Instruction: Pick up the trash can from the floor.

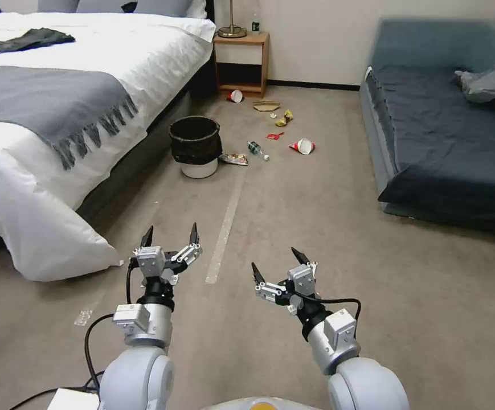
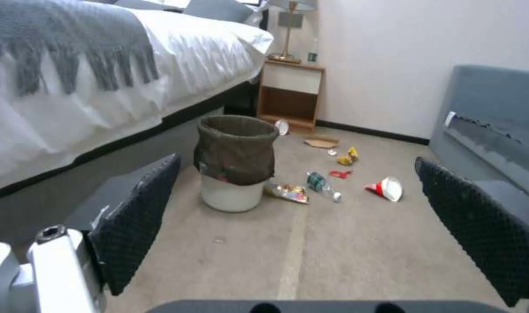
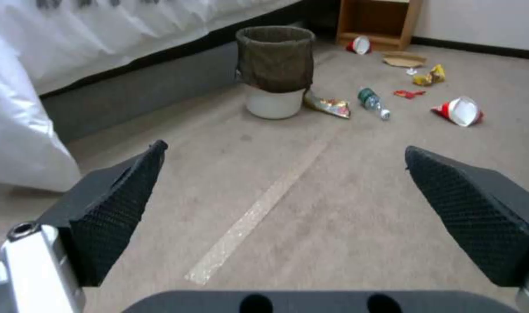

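Well ahead of both spread, empty grippers, left [image 1: 170, 234] and right [image 1: 276, 264], bin [image 1: 196, 146] stands upright, mouth up.

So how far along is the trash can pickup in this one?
Nothing looks done yet: the trash can stands upright on the floor beside the bed, untouched. In hand is only the approach: the left end effector and right end effector are open and empty, well short of it. Reaching, grasping and lifting all remain.

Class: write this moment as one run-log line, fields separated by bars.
left claw: open, raised over floor | right claw: open, raised | trash can: upright beside bed, ungrasped, ahead of both | litter: scattered beyond
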### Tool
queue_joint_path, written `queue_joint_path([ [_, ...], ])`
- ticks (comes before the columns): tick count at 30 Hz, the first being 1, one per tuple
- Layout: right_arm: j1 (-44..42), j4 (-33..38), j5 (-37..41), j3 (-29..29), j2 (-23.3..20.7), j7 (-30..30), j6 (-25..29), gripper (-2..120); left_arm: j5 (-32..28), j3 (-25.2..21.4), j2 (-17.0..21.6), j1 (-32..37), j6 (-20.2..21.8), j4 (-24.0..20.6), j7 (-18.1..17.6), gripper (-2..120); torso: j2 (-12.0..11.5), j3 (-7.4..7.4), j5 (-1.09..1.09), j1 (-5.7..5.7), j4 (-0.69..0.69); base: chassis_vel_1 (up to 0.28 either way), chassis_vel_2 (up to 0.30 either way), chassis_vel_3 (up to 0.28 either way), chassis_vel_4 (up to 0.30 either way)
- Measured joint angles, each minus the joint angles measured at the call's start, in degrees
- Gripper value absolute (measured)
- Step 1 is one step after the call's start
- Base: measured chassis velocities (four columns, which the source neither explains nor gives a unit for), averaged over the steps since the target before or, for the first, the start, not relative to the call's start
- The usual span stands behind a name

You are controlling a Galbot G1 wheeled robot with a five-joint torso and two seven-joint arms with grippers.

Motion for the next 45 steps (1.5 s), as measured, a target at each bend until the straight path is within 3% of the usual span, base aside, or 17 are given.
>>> queue_joint_path([
  [45, 0.50, -1.56, -0.14, 0.27, -0.01, -0.18, 1.86, 100, -0.18, -0.37, 0.00, -0.71, -0.22, 1.11, 0.15, 100, 0.00, 0.00, 0.01, 0.00, 0.00, -0.208, 0.208, 0.209, -0.209],
])
